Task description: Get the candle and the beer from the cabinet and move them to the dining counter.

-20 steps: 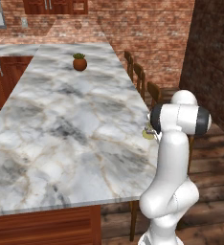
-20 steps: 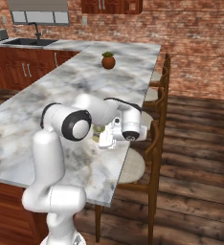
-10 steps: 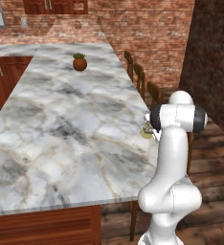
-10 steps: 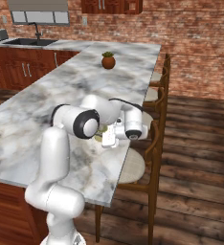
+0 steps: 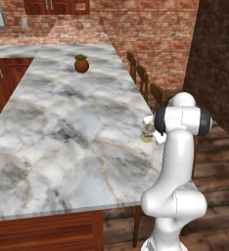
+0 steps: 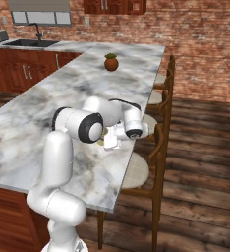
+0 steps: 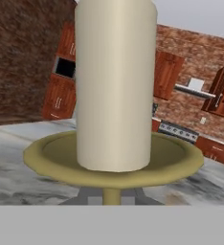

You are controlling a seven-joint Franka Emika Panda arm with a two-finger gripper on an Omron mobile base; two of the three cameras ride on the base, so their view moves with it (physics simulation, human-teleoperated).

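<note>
Candle [image 7: 115, 86] sits clamped in our closed gripper [image 6: 112, 141], low over the bench [image 5: 62, 127] near its chair-side edge; releasing it tilted could topple it off.

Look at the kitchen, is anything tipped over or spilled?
Nothing stands out. The candle stands straight on its saucer, held in the shut gripper over the dining counter near its chair-side edge. The plant pot sits upright at the far end.
</note>
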